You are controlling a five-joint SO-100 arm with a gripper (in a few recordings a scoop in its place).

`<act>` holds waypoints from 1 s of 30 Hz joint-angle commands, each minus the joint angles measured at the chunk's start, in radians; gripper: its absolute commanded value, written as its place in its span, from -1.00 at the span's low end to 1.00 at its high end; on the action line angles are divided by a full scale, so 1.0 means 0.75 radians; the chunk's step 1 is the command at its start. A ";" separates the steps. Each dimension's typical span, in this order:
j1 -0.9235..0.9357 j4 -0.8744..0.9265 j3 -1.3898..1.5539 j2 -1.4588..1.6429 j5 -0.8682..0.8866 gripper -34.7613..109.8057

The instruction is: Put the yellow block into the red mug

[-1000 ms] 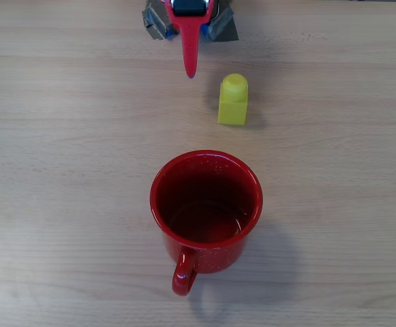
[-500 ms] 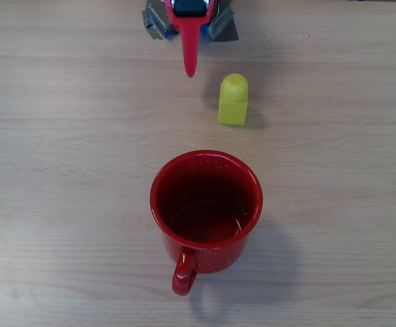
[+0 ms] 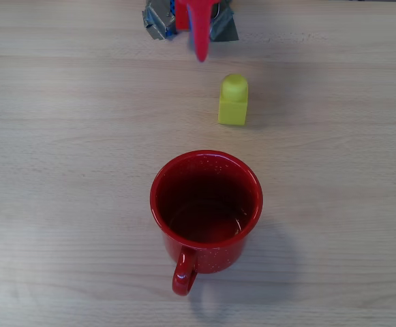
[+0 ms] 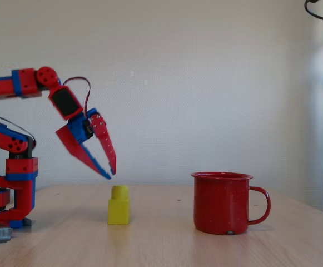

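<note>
On the wooden surface (image 3: 61, 170), one yellow block (image 3: 233, 100) is seen upright, apart from one red mug (image 3: 206, 208) nearer the front edge. One tool (image 4: 109, 171), fingers closed, is held above the block.

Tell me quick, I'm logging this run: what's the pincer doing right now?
Pincer: closed, holding nothing, poised above the small yellow plastic brick without touching it.
</note>
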 commanded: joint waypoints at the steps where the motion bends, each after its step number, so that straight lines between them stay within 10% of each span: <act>1: -0.057 0.033 -0.229 -0.072 0.053 -0.52; 18: -0.311 0.391 -0.751 -0.710 0.560 -0.43; 30: -0.362 0.452 -0.728 -0.904 0.679 0.05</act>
